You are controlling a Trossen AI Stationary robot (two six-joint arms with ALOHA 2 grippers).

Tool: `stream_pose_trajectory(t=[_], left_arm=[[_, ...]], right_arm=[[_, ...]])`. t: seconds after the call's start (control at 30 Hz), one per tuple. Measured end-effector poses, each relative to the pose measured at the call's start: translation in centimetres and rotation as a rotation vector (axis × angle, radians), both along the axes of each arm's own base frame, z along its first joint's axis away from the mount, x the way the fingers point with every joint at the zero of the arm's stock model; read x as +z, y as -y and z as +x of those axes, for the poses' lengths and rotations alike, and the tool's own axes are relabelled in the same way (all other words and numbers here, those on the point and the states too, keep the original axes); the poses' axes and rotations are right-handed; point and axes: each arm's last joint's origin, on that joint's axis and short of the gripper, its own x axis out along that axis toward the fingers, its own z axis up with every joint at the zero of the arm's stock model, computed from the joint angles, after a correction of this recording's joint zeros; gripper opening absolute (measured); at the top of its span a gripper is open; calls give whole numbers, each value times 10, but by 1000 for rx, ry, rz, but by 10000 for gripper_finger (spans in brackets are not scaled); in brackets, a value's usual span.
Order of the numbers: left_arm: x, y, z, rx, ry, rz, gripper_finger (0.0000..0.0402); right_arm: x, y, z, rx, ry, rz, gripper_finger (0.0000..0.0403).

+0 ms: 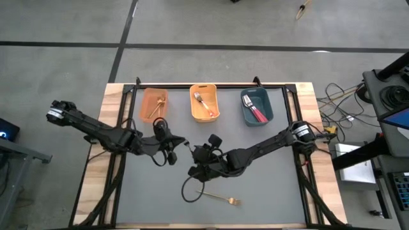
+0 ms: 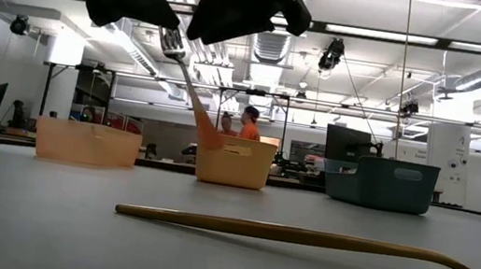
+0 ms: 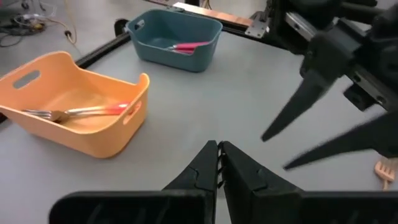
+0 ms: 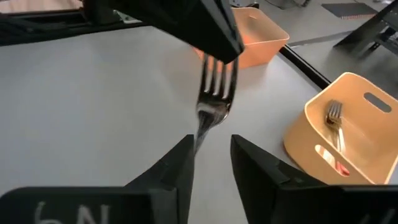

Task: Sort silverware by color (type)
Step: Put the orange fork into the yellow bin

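Note:
A fork (image 2: 186, 84) with silver tines and an orange handle hangs in the air over the middle of the table, tines up. My left gripper (image 1: 179, 148) is shut on its top end. My right gripper (image 4: 211, 146) is open, with a finger on either side of the fork's neck (image 4: 204, 127). I cannot tell whether it touches. The handle below is hidden in the right wrist view. A gold fork (image 1: 220, 198) lies flat on the grey mat near the front edge. My left gripper pinches the fork's tine tips (image 4: 214, 62) between its shut fingers, coming from above at a slant. The fork hangs below them with its tines up. Its orange handle (image 2: 205, 134) slants downward, clear of the table.
Three bins stand along the far edge. An orange bin (image 1: 144, 105) holds gold pieces. A yellow-orange bin (image 1: 204, 87) holds an orange-handled fork. A blue bin (image 1: 268, 102) holds red-pink-handled pieces. A black frame borders the mat. A person stands in the room behind.

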Motion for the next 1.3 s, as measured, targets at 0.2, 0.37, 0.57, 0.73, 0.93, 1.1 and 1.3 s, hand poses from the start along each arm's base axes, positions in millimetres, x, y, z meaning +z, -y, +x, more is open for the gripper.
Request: stream_pose_trajectory(t=[0.2,0.37,0.57,0.73,0.93,1.1,1.3], left_arm=[[0,0,0,6,-6,13,0],[-1,0,0,7,-10,15,0],[-1,0,1,7,-12,15,0],[-1,0,1,7,-12,15,0],[-1,0,1,8,-11,15,0],[-1,0,1,8,-12,17,0],[-1,0,1,4,-12,24,5]], right_arm=[[-7,6,4,-53,26,47,164],[-35,6,16,-81,28,67,202],[-45,9,21,-152,67,25,205],[-46,8,22,-146,73,17,167],[-46,8,22,-141,71,22,69],[-46,8,22,-142,71,24,16],[-45,8,22,-123,63,47,14]])
